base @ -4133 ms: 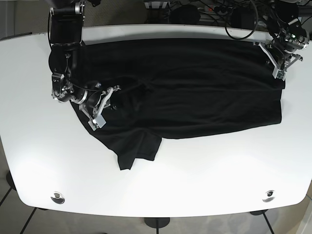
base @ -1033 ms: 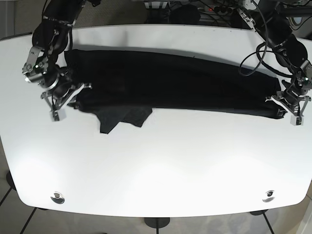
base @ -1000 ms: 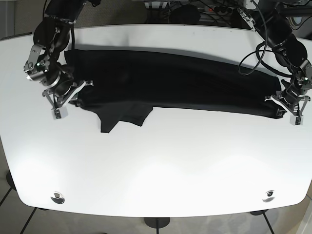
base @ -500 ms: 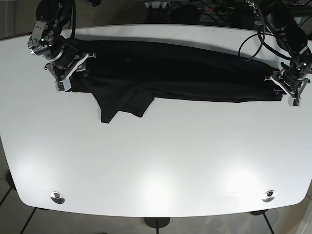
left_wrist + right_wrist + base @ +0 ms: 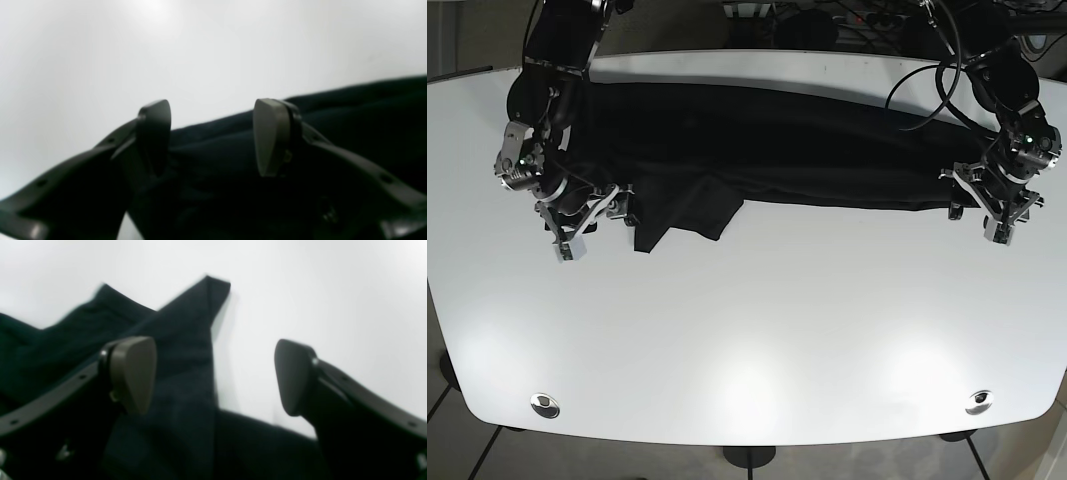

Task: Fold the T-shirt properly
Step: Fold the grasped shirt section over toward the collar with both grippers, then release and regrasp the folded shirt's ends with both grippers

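Lying in a long dark band across the far half of the white surface (image 5: 747,330), the black T-shirt (image 5: 787,150) is folded lengthwise, with one sleeve (image 5: 682,212) spilling out past its near edge toward the right arm's end. Both arms sit at opposite ends of the shirt. The right hand (image 5: 585,222), seen up close in its wrist view (image 5: 213,376), is spread wide and grasps nothing; the sleeve's pointed corner (image 5: 213,290) lies on the surface between and beyond its fingers (image 5: 133,373). The left hand (image 5: 985,205) is likewise released at the other end of the shirt, its fingers (image 5: 270,136) parted over the hem (image 5: 233,140) with no cloth pinched between them.

Judging from this, the loose sleeve is the trouble spot: if it is not tucked onto the shirt's body before the next fold, it would likely end up bunched or sticking out of the finished stack. A hand closing too low on the shirt's edge could also catch several layers at once and drag the lengthwise fold askew.
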